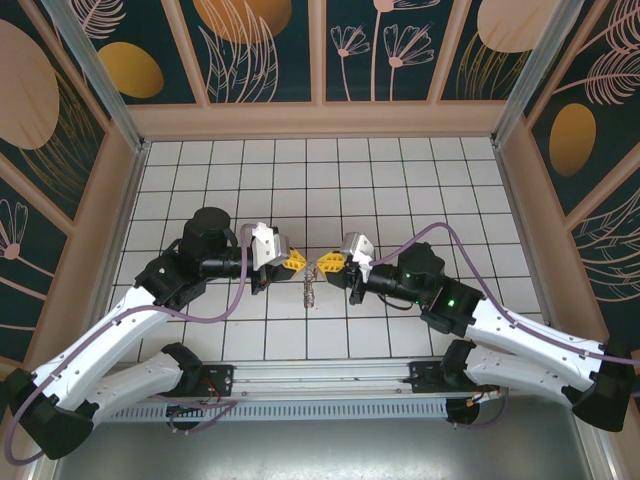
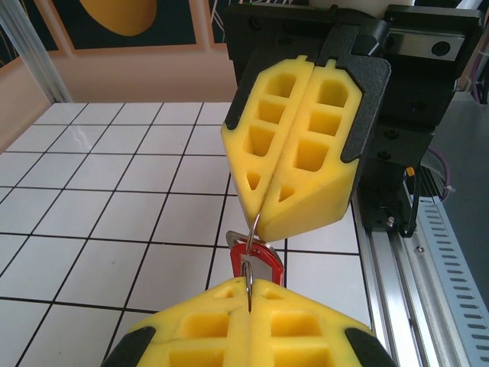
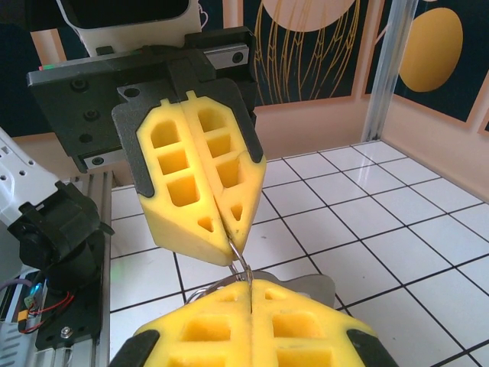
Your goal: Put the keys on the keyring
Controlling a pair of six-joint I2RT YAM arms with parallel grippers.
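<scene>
At centre, keyring [image 1: 310,290] — hanging lengthwise, downward

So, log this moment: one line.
left gripper: shut on thin wire keyring | right gripper: shut on keyring | red-tagged silvery key: hanging between them

- The left arm [image 1: 120,330] and right arm [image 1: 525,335] reach in from the bottom corners and meet mid-frame.
- The left gripper [image 1: 296,262] and right gripper [image 1: 328,265] are tip to tip, each with its yellow jaws pressed together.
- The keyring [image 1: 310,291] shows just below where the tips meet, as a small metallic cluster (too tiny to pick out single keys).
- There's white tiled table [image 1: 400,180] all around, with floral wall panels [image 1: 260,40] across the top.
</scene>
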